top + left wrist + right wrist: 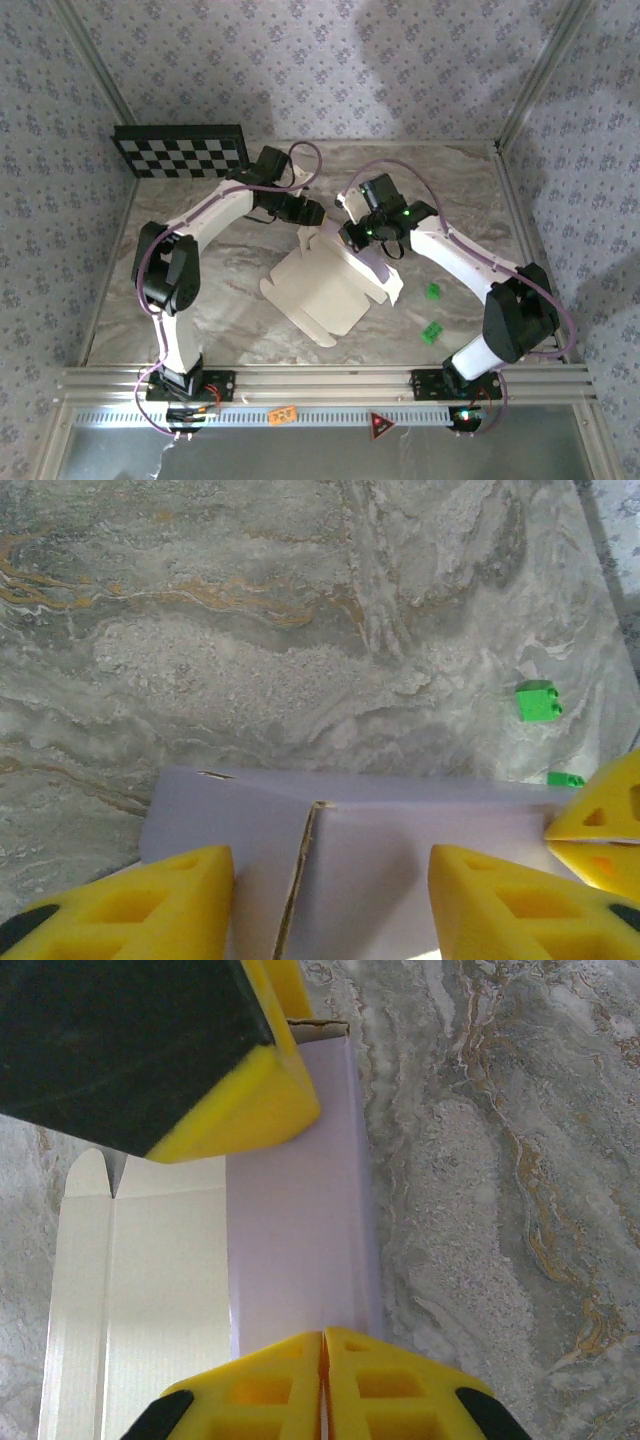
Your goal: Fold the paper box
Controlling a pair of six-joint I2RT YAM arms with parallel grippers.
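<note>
1. The right gripper (323, 1362) has its two yellow fingers pressed together, with only a hairline between them. The raised lavender wall of the paper box (300, 1220) runs straight into that line, so the gripper appears to be pinching the wall partway along.
2. From that pinch, the wall's long axis runs directly away from the right fingers.
3. At the far end of that axis is the left gripper (330, 908), spread wide and holding nothing. Its fingers sit to either side of a cut seam in the cardboard. Whether they touch the sheet cannot be told.
4. The rest of the sheet lies flat on the marble table (250, 630), to one side of the wall. In the top view it lies between the grippers and the arm bases.
5. Judgement: the left arm is at one end of the wall and the right partway along it, so the next fold turns on that shared line. The left arm would need to close or press across it.
6. Two green blocks (537, 701) lie well apart from the box, on the right arm's side.
</note>
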